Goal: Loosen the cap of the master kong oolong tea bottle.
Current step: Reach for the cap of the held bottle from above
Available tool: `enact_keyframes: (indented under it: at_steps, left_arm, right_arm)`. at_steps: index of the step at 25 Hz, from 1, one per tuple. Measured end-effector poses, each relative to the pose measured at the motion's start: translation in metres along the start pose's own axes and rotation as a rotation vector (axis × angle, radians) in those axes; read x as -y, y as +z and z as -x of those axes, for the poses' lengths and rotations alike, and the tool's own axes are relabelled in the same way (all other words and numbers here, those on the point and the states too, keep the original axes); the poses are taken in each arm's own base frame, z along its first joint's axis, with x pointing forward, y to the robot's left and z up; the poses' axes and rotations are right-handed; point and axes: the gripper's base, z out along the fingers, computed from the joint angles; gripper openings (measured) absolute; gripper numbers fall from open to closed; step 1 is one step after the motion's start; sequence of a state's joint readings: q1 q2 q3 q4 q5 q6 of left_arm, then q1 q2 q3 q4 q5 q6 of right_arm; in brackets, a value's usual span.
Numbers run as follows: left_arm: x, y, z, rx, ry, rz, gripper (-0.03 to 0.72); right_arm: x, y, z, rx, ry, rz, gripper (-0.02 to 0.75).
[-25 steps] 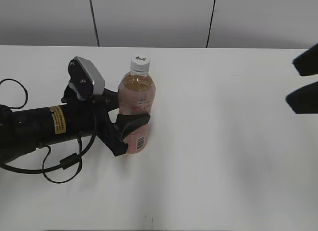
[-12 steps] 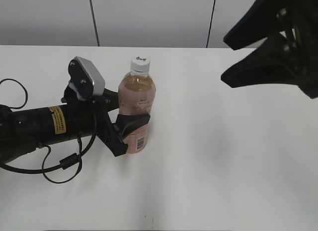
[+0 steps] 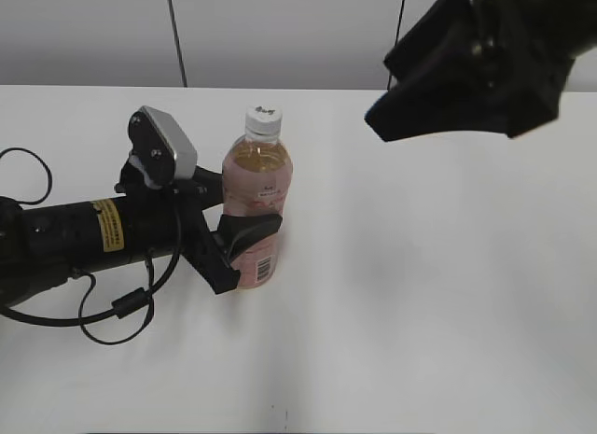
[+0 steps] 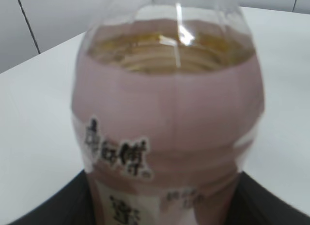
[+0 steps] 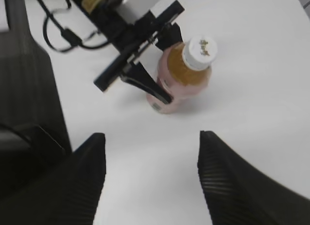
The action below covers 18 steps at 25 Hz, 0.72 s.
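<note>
We are looking at the master kong oolong tea bottle (image 3: 256, 205) standing upright on the white tabletop (image 3: 420, 294), left of centre in the exterior view. Its white cap (image 3: 263, 121) is sitting on the neck, with a small dark mark showing on top.

The left claw (image 3: 244, 240) is reaching in from the left and gripping the bottle at its lower half, over the pale pink label. We are seeing one dark finger (image 3: 247, 231) pressing across the front of the label just above the barcode, while the other is passing behind the bottle. In the left wrist view the bottle (image 4: 167, 123) is filling nearly the whole picture, amber tea showing above the label, and the dark finger edges are showing at the bottom corners on either side of it.

The right claw (image 3: 410, 93) is hanging in the air at the upper right of the exterior view, well apart from the bottle and touching nothing. In the right wrist view we are seeing the right claw (image 5: 150, 176) with its two ribbed fingers (image 5: 220, 179) spread wide and nothing between them. The bottle (image 5: 183, 80) and its cap (image 5: 202, 52) are appearing beyond them, further up the picture, with the left claw (image 5: 155, 70) clamped around the bottle's body.
</note>
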<state>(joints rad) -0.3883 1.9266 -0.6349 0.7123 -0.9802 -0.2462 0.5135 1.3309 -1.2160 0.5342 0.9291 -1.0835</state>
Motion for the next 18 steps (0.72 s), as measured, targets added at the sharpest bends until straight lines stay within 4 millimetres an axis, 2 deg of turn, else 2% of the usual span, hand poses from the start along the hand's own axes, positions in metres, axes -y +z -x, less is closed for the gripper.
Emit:
enact_keyframes:
  at_steps: [6,9,14,18]
  left_arm:
    - [0.0,0.0,0.0,0.0,0.0,0.0,0.389]
    - [0.0,0.0,0.0,0.0,0.001,0.0,0.389]
    - [0.0,0.0,0.0,-0.001,0.001,0.0,0.389]
    - [0.0,0.0,0.0,-0.001,0.001,0.0,0.389]
  right_arm:
    - [-0.001,0.006,0.011,0.102,0.633,0.085,0.458]
    - [0.0,0.011,0.011,0.09,0.865,0.114,0.458]
    - [0.003,0.019,0.008,0.057,1.134,0.131,0.448]
    - [0.004,0.022,0.008,0.044,1.221,0.136,0.428]
